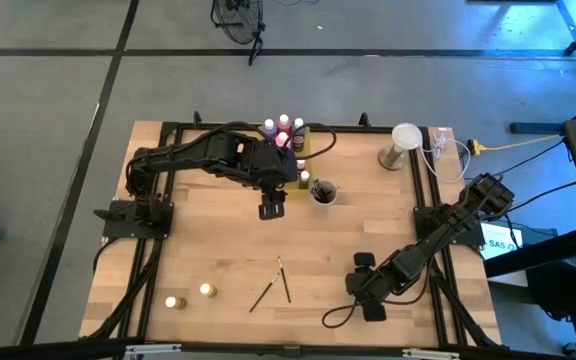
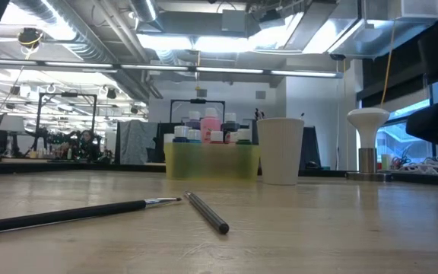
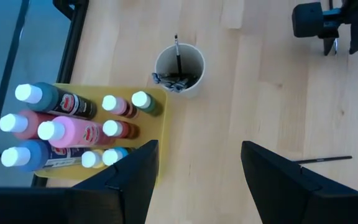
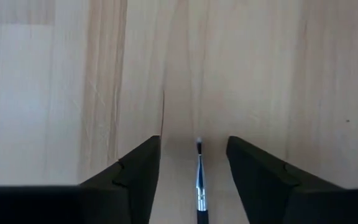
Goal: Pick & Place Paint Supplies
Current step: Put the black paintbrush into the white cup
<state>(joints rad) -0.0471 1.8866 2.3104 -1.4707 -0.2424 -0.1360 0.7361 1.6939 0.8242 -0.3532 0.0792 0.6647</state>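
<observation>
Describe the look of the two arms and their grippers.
Both arms are black and jointed, each on a black base at a table edge. Dark cables trail along them; one loops on the wood by the right gripper. The left gripper has two broad, flat, matte black fingers with angular edges. No markings show.

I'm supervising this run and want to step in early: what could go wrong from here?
The right gripper straddles a thin brush with its fingers apart; closing off-centre could roll or tip it instead of gripping it. The left gripper, open, hangs near the yellow tray of paint bottles and the cup; a careless sweep might knock them.
</observation>
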